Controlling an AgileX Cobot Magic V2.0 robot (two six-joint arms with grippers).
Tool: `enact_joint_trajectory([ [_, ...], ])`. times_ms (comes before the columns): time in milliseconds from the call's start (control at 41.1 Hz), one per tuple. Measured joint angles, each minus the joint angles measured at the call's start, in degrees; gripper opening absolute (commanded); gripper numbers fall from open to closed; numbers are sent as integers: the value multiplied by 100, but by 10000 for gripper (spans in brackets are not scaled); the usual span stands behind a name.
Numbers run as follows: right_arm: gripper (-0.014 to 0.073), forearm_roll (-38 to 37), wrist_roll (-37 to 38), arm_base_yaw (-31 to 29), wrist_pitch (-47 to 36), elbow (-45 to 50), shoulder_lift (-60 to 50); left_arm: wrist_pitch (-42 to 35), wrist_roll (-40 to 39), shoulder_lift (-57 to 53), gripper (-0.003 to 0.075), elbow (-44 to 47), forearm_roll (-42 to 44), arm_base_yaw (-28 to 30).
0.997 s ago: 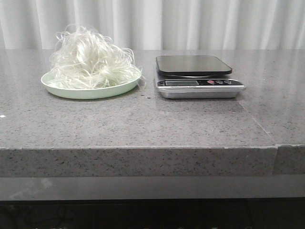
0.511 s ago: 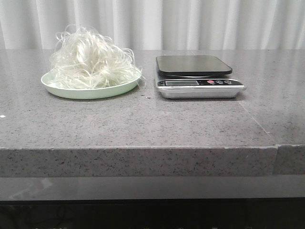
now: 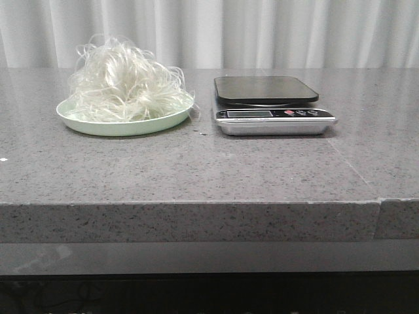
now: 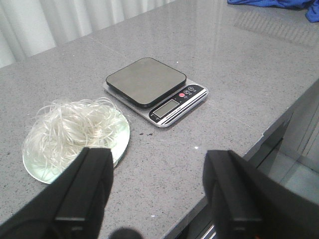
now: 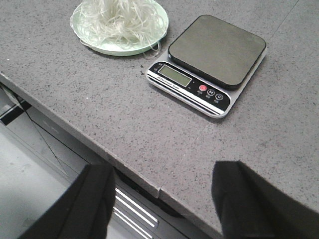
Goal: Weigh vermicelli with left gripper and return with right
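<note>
The vermicelli is a fluffy whitish tangle heaped on a pale green plate at the left of the grey stone counter. It also shows in the left wrist view and the right wrist view. A kitchen scale with a dark empty platform stands to the plate's right. My left gripper is open and empty, above the counter's front edge, short of the plate. My right gripper is open and empty, over the front edge, short of the scale. Neither gripper shows in the front view.
The counter's front edge has a seam near the right. White curtains hang behind the counter. A blue cloth lies at the far side of the counter in the left wrist view. A plain grey panel sits under the counter.
</note>
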Motion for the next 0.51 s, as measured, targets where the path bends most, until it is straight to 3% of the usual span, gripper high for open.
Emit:
enact_joint_trajectory([
  [268,159,0,0,-9,0,14,-65,0,0,0,183,0,0,0],
  [341,162,0,0,-9,0,14,-65,0,0,0,141,0,0,0],
  [511,162,0,0,-9,0,14,-65,0,0,0,145,0,0,0],
])
